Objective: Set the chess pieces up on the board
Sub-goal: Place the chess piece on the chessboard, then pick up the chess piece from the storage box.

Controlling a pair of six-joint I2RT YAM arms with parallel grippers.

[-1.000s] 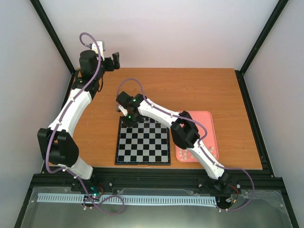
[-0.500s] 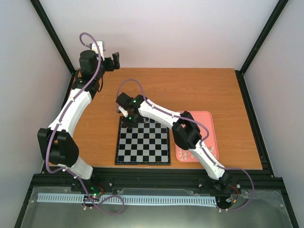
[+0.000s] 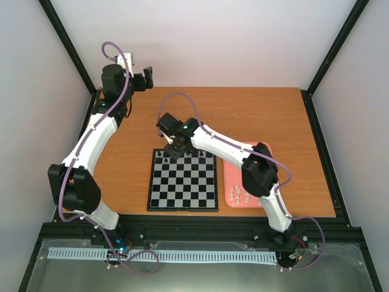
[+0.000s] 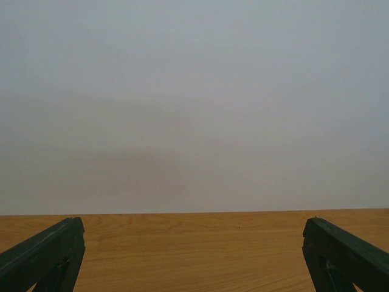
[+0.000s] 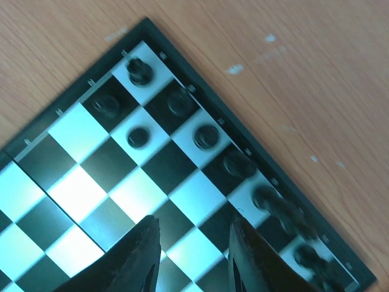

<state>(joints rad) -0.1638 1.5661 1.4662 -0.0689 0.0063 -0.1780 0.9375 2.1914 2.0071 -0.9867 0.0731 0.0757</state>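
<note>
The board point(image 3: 182, 182) lies on the wooden table in front of the arms. Several black chess pieces point(image 3: 160, 154) stand along its far edge. In the right wrist view these pieces point(image 5: 205, 136) fill the board's point(image 5: 79, 194) corner squares, two rows deep at the corner. My right gripper point(image 3: 174, 150) hovers over the far-left part of the board. Its jaws point(image 5: 193, 237) are open, with only bare squares between them. My left gripper point(image 3: 148, 79) is raised at the table's back left, open point(image 4: 194, 267) and empty, facing the wall.
A pink tray point(image 3: 234, 176) lies right of the board, partly under my right arm, with several cream-white pieces point(image 3: 238, 194) in its near end. Bare wooden table point(image 3: 243, 115) stretches behind the board to the wall.
My right gripper has opened and shifted slightly right from the board's far-left corner, where a black piece now shows. Its elbow swung right over the tray. The left arm has not moved.
</note>
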